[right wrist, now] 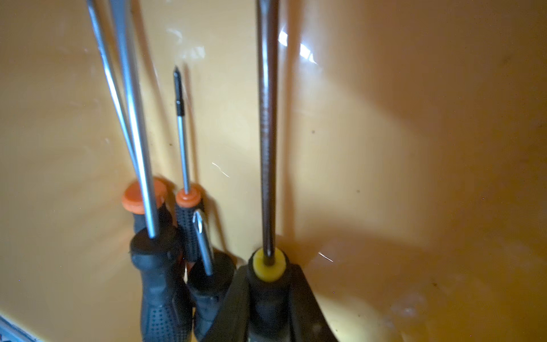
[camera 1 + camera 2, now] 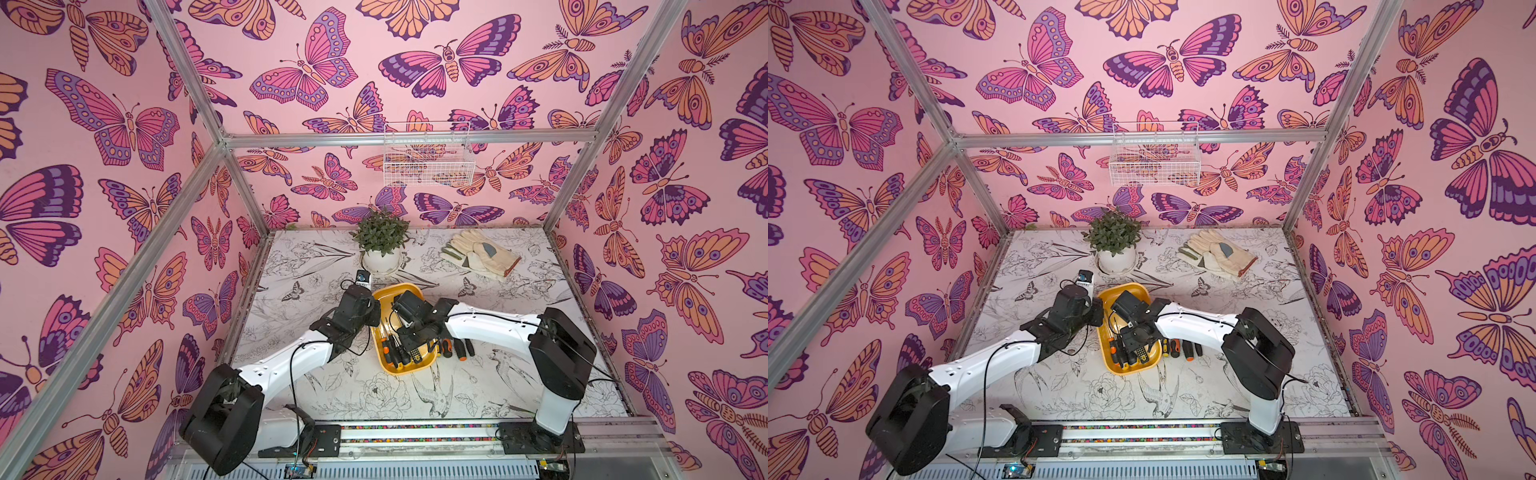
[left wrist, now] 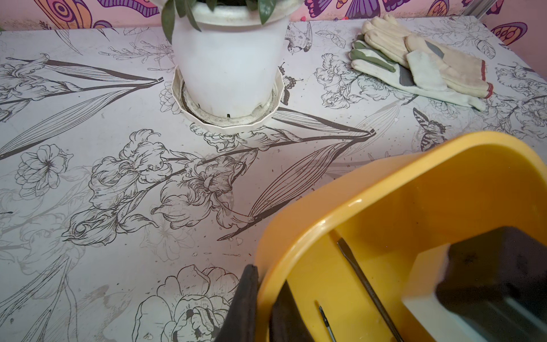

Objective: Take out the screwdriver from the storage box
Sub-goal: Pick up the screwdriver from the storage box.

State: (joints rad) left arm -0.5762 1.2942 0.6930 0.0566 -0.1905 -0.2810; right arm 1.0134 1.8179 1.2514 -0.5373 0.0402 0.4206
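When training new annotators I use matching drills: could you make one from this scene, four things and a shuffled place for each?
Things
1. basket
2. gloves
3. plant
4. yellow-collared screwdriver

Places
A. between the right end effector's fingers, in the box
B. on a saucer beyond the box
C. hung on the back wall
D. flat on the table, far right

Pairs: 1-C, 2-D, 3-B, 4-A.
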